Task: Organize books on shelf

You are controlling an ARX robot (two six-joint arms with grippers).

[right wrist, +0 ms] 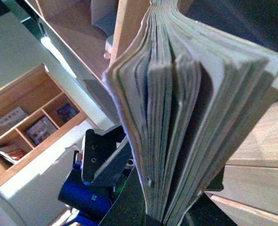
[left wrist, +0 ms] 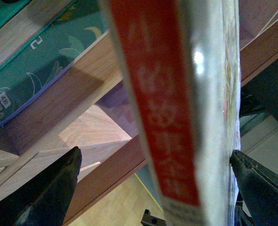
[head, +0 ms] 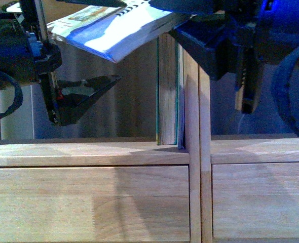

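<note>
The booklet [head: 121,30], white and blue on its cover, hangs tilted at the top of the front view. My right gripper [head: 200,38] is shut on its right end; its fanned pages [right wrist: 176,117] fill the right wrist view. My left gripper [left wrist: 153,188] is open, with the booklet's red-white spine [left wrist: 162,108] between its black fingers [left wrist: 49,193]; one finger looks to touch the cover. The teal book [head: 167,91] stands upright in the shelf [head: 88,154] against the wooden divider [head: 197,152]. It also shows in the left wrist view [left wrist: 49,61].
Two plain drawer fronts [head: 88,202] sit below the shelf board. A white wall or panel [head: 17,114] shows through the open back at left. Another wooden unit [right wrist: 30,127] with books in its compartments appears in the right wrist view.
</note>
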